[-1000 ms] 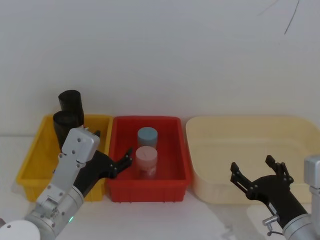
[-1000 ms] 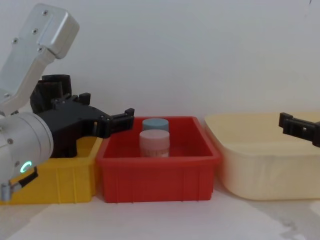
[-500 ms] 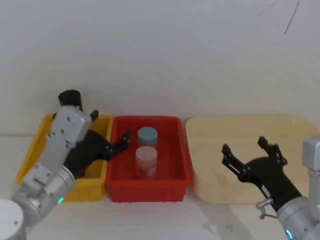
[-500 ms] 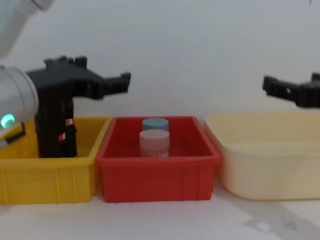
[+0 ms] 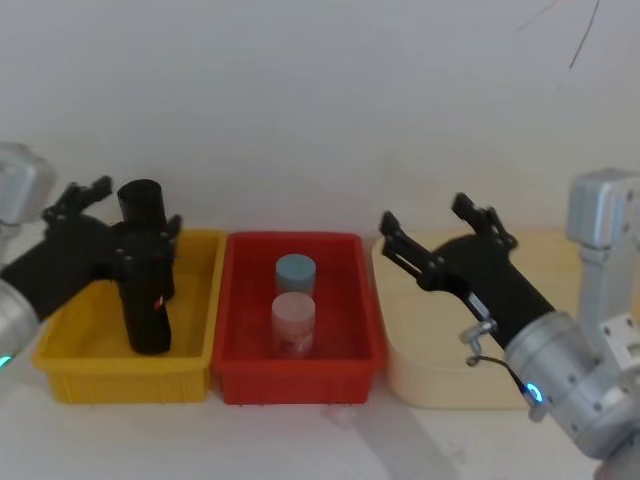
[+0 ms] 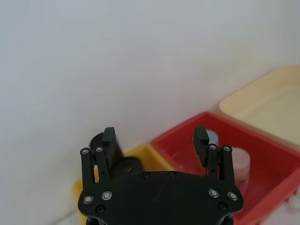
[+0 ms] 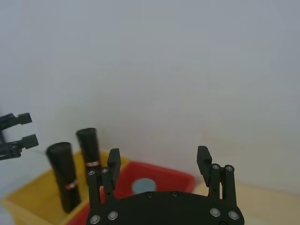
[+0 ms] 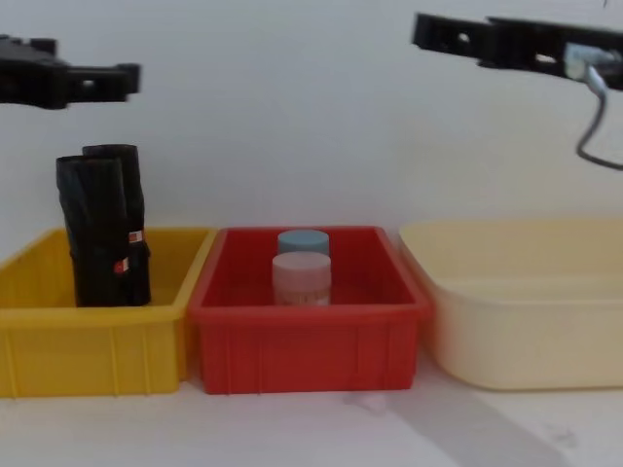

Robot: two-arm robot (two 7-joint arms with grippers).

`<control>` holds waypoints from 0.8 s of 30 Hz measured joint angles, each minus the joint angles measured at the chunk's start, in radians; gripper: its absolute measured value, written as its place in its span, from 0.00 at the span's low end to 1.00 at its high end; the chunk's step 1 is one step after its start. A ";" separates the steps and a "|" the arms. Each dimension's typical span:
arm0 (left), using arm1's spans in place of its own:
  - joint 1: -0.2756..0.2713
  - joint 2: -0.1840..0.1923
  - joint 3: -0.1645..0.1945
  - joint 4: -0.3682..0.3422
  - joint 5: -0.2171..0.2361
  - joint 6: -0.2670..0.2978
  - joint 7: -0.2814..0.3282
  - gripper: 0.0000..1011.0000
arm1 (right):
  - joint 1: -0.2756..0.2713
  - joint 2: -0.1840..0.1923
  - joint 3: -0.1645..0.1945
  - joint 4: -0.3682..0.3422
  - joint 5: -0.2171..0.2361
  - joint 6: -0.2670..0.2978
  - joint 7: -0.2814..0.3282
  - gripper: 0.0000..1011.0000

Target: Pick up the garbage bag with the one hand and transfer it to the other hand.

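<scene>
Hanging nearest to me, my left gripper (image 6: 154, 140), the black long-fingered one on the silver-grey arm with the green ring, has its fingers spread wide with nothing between them. They reach out level toward the white wall (image 8: 292, 117), high over the yellow plastic bin (image 8: 97, 350). My right gripper (image 5: 422, 215), the same black make on the blue-ringed arm, is likewise spread and empty. It is raised over the near left rim of the cream plastic tub (image 8: 526, 331), well apart from the yellow bin. The red plastic bin (image 8: 307, 345), with a blue-lidded jar (image 5: 295, 270) and a pink-lidded jar (image 5: 293, 312), lies between.

Farther in, inside the yellow bin, stands the garbage bag (image 8: 88, 224), a tall black wrinkled roll of plastic, upright on the bin floor and untouched. A second black roll (image 8: 134, 195) stands just behind it, a little toward the red bin, so close that I cannot tell whether they touch. Small red-and-white label marks show low on the pair, and I cannot say surely which roll bears which.

The bag lies below my left fingers and clear of them, its long axis vertical while my fingers run level. I judge the left arm is the one to take it, being far nearer. My fingers seem spread sideways, which should suit an upright cylinder. The coming move then calls mainly for a descent until the front roll alone sits between them, without catching its neighbour.
</scene>
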 joint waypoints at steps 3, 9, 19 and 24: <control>0.034 0.026 -0.050 -0.016 -0.036 0.023 -0.018 0.99 | 0.027 -0.006 -0.013 0.008 0.005 0.024 0.012 0.99; 0.096 0.064 -0.132 -0.021 -0.107 0.066 -0.052 0.99 | 0.100 -0.021 -0.055 0.057 0.008 0.069 0.044 0.99; 0.065 0.070 -0.140 0.065 -0.169 0.094 -0.101 0.99 | 0.166 -0.032 -0.097 0.150 0.003 0.097 0.085 0.99; 0.014 0.054 -0.113 0.129 -0.183 0.103 -0.123 0.99 | 0.186 -0.036 -0.109 0.196 0.003 0.101 0.103 0.99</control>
